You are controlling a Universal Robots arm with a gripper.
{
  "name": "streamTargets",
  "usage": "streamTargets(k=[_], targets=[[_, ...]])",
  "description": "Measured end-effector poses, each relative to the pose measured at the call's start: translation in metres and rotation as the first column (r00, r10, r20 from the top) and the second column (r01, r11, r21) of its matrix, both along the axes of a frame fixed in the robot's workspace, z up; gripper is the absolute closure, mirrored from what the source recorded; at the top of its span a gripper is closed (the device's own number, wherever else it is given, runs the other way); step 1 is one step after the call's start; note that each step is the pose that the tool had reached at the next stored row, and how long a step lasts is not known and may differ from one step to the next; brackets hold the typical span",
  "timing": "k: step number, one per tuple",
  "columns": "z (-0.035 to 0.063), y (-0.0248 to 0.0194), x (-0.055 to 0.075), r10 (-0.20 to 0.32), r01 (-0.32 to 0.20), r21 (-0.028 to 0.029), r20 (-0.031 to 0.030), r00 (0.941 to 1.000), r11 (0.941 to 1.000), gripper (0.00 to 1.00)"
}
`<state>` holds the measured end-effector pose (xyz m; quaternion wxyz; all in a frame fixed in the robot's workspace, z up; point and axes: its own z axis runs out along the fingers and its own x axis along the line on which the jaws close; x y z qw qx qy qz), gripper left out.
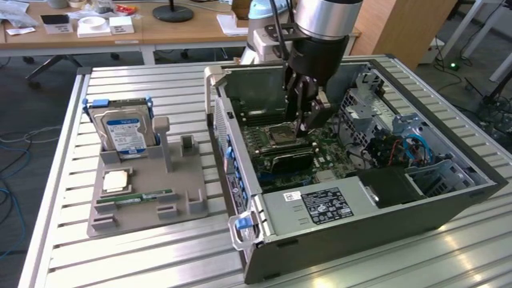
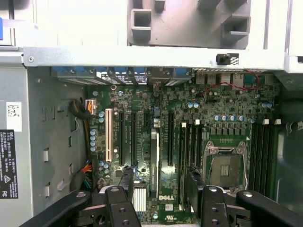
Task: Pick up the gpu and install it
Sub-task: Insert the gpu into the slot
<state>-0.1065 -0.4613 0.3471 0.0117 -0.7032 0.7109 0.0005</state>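
While the hand (image 1: 308, 123) hangs spread and empty above the motherboard (image 2: 142, 104), the wrist view shows its two fingers (image 2: 125, 184) either side of the one gpu (image 2: 154, 163), standing edge-on in a slot; the exterior view adds one computer case (image 1: 320, 228) mid-table (image 1: 160, 264) and one tray (image 1: 120, 216) holding one hard drive (image 1: 124, 129) and one RAM stick (image 1: 144, 196)

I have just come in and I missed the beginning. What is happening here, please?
A robot arm holds its gripper inside an open computer case, over the motherboard. The fingers are open and empty. The gpu appears to stand in a motherboard slot. A hard drive sits in the gray holder beside the case.
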Motion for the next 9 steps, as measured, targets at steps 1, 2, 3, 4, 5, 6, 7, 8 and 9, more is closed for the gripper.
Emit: streamTargets(k=[1, 2, 3, 4, 5, 6, 7, 8, 9], targets=[[0.0000, 0.0000, 0.0000, 0.000, 0.000, -0.0001, 0.0000, 1.0000, 1.0000, 0.43], [0.0000, 0.0000, 0.0000, 0.000, 0.000, -0.0001, 0.0000, 1.0000, 1.0000, 0.43], [0.0001, 0.0000, 0.0000, 0.000, 0.000, -0.0002, -0.0001, 1.0000, 1.0000, 0.43], [0.0001, 0.0000, 0.0000, 0.000, 0.000, -0.0002, -0.0001, 1.0000, 1.0000, 0.43], [0.0001, 0.0000, 0.0000, 0.000, 0.000, -0.0003, -0.0001, 1.0000, 1.0000, 0.43], [0.0004, 0.0000, 0.0000, 0.000, 0.000, -0.0004, -0.0002, 1.0000, 1.0000, 0.43], [0.0007, 0.0000, 0.0000, 0.000, 0.000, -0.0005, -0.0002, 1.0000, 1.0000, 0.43], [0.0012, 0.0000, 0.0000, 0.000, 0.000, -0.0005, -0.0002, 1.0000, 1.0000, 0.43], [0.0016, 0.0000, 0.0000, 0.000, 0.000, -0.0003, -0.0002, 1.0000, 1.0000, 0.43]])
